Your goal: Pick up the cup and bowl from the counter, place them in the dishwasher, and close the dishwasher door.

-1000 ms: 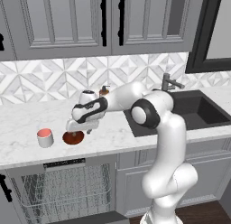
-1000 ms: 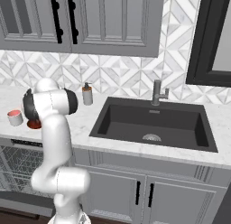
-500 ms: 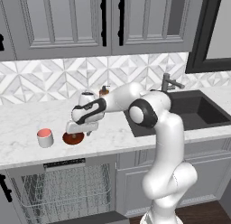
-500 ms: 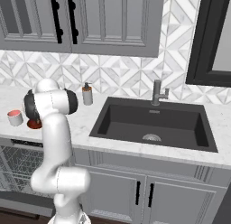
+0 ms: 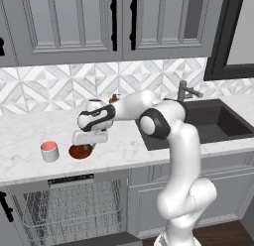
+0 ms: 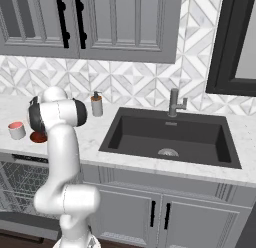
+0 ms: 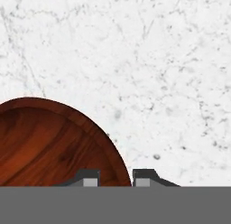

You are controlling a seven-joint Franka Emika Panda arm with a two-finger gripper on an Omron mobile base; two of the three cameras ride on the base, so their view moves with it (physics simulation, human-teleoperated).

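Observation:
The dark reddish-brown bowl [image 5: 79, 151] [image 6: 37, 137] [image 7: 45, 146] rests on the white marble counter [image 5: 124, 147]. My gripper [image 5: 87, 143] [image 7: 116, 178] points down over the bowl's right edge. In the hand view its two fingertips [image 7: 89, 178] stand apart with the bowl's rim between them, one inside and one outside. The cup [image 5: 49, 151] [image 6: 16, 130], pale outside and red inside, stands upright just left of the bowl, apart from it. Below the counter the dishwasher [image 5: 69, 210] is open and its wire rack shows.
A brown soap dispenser [image 6: 96, 105] stands by the backsplash behind my arm. The black sink [image 6: 170, 134] and its faucet [image 6: 173, 103] lie to the right. Grey wall cabinets [image 5: 99, 27] hang above, and the lowered dishwasher door [image 6: 20, 219] juts out near the floor.
The jaws are still open around the bowl's rim. The arm has shifted a little; the bowl and the cup have kept their places.

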